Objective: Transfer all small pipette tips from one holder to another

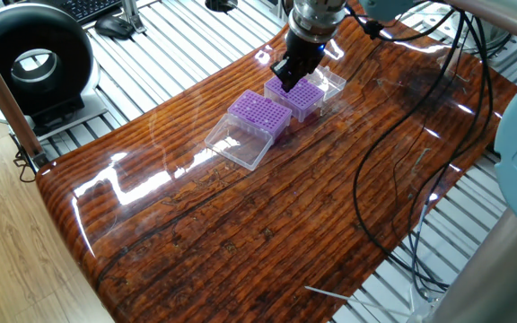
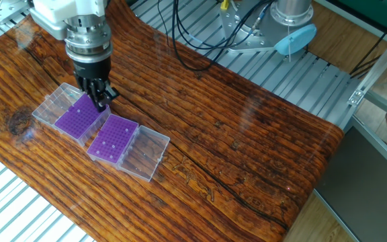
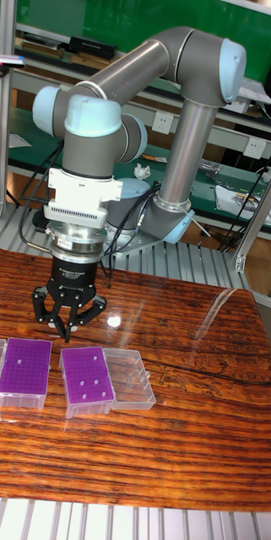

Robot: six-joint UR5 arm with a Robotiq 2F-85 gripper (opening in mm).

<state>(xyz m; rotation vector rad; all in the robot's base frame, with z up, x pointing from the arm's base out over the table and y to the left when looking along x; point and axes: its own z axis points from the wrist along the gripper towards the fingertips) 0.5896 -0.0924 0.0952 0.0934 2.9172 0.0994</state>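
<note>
Gripper [image 3: 67, 331]: jaws narrow, holding nothing discernible, above two purple tip boxes [image 3: 24, 368] [image 3: 86, 379]; black cables [image 1: 393, 135] lie right.

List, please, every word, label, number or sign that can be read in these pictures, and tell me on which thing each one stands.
No text can be read in any view, except on the gripper.
Papers on the bench behind the arm: print too small and blurred to read.
Wall sockets behind the arm: no legible marking.
Gripper body: dark, white lettering reads 'Adaptive Gripper'.
Purple boxes: only a dot grid, no label.
</note>
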